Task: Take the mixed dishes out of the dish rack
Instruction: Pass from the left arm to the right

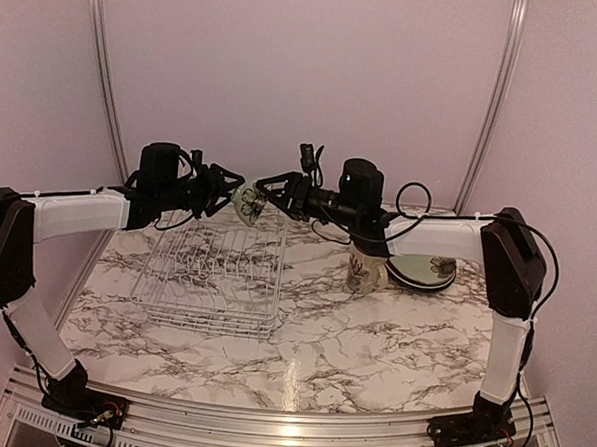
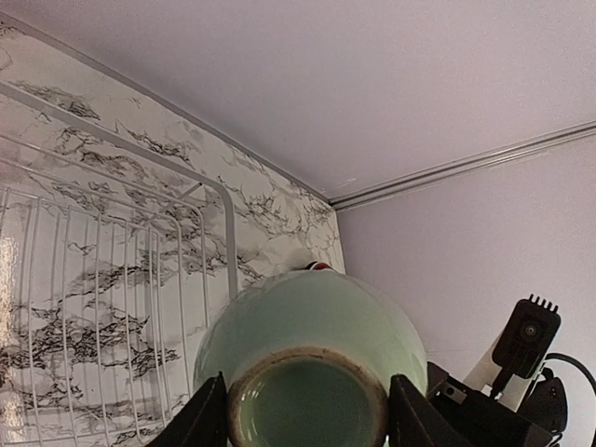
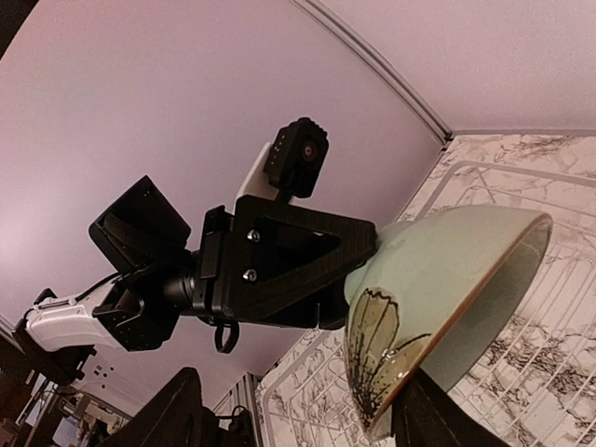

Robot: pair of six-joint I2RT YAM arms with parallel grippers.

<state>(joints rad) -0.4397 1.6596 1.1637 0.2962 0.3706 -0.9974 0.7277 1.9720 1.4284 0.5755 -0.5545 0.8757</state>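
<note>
The small pale green bowl point(image 1: 248, 201) hangs on its side in the air above the far edge of the white wire dish rack point(image 1: 212, 279). My left gripper point(image 1: 230, 192) is shut on it. In the left wrist view the black fingers point(image 2: 200, 419) press on either side of the foot ring of the bowl point(image 2: 317, 326). My right gripper point(image 1: 270, 194) faces it from the other side, open. In the right wrist view one finger point(image 3: 438, 419) sits just behind the flower-marked rim of the bowl point(image 3: 438, 270). The other finger point(image 3: 177, 410) stands well clear of it.
A cream floral mug point(image 1: 363, 272) stands on the marble table right of the rack. Beside it lie stacked plates point(image 1: 423, 270), the top one pale green with a dark flower. The rack point(image 2: 93, 279) shows bare tines. The back wall is close behind both grippers.
</note>
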